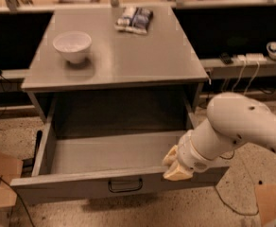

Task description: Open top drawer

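Observation:
The top drawer (67,187) of the gray metal cabinet (128,60) stands pulled far out toward me. Its inside (109,152) looks bare. A small dark loop handle (125,186) sits at the centre of its front. My gripper (174,166), cream-coloured at the end of the white arm (242,126), rests on the top rim of the drawer front, to the right of the handle. The two lower drawers are hidden below the open drawer.
A white bowl (72,46) and a dark snack packet (134,19) lie on the cabinet top. Cardboard boxes stand on the floor at the left (1,183) and the lower right (270,202). Cables and a power strip (246,59) lie on a low shelf at the right.

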{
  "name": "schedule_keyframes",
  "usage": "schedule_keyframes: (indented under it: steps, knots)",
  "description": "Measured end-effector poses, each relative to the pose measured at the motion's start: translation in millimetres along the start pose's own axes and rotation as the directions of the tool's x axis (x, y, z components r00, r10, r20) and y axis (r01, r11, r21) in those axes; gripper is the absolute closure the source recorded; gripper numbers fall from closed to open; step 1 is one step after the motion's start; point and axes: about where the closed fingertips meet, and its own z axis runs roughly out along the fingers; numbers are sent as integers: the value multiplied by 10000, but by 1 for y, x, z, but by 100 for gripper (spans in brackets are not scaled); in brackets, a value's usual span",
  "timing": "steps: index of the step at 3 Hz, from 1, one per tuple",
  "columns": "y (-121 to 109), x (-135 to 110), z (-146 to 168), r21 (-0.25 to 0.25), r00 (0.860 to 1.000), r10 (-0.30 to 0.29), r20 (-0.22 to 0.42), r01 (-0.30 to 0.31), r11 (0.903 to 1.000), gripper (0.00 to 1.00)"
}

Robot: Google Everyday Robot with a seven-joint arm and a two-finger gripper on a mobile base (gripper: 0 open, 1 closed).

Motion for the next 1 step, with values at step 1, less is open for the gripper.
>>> schedule_keyframes:
  steps: [1]
  knots:
    - [0, -1, -1, 0, 10000, 0, 0, 0, 10000, 62]
